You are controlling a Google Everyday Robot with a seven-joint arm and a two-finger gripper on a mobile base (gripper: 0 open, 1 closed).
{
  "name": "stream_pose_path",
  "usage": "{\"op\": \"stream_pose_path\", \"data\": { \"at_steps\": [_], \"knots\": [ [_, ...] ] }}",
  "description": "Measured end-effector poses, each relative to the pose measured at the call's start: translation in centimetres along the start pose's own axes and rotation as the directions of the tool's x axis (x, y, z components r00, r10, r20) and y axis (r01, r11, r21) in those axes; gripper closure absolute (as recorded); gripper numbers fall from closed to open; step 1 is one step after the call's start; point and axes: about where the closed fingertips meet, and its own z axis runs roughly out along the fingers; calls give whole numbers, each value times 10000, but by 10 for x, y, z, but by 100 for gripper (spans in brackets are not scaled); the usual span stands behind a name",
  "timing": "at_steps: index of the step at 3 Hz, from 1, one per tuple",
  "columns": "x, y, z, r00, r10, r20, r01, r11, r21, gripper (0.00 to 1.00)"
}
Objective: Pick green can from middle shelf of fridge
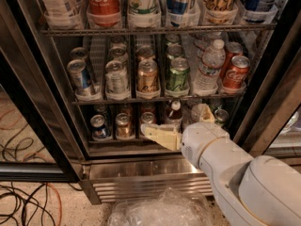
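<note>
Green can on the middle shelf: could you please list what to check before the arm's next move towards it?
1. Fridge with black-framed glass door open: ok.
2. Green aluminium can upright at its lane front on the wire middle shelf: ok.
3. Cream tool level with that can: not ok, it sits lower, before the bottom shelf.
4. Room beside the can: cannot tell; gold-tan can and clear water bottle flank it closely.
</note>
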Motion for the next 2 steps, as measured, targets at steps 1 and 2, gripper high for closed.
{"op": "stream_pose_path", "data": {
  "at_steps": [1, 2],
  "knots": [
    [-3, 1, 2, 9950, -781, 620, 765, 9967, 289, 0],
    [3, 7, 11, 9881, -971, 1194, 936, 9950, 347, 0]
  ]
}}
